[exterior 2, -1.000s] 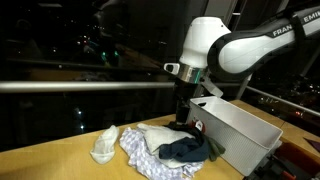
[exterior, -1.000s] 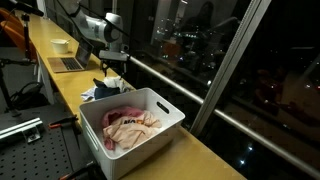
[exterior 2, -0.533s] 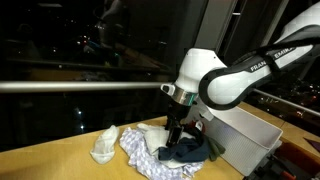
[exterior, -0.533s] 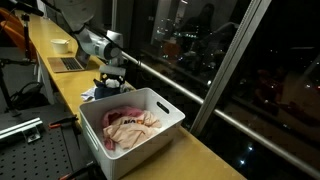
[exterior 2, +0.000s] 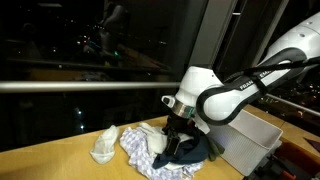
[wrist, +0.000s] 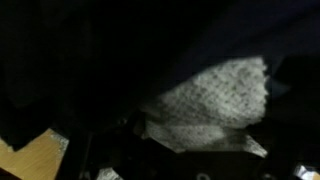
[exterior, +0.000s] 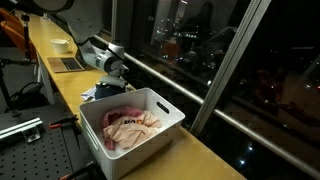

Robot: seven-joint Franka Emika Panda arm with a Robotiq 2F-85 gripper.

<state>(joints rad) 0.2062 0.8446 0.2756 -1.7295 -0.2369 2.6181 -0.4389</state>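
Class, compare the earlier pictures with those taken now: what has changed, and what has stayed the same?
The gripper has come down from above onto the dark garment, jaws open, with nothing visibly gripped. The checked cloth, the white cloth, the white bin and the pink cloth in it lie as before.

Nothing really readable here, tbh. There's a bit of dark lettering along the white robot arm, right side of the frame, but it's too small and blurry to make out.
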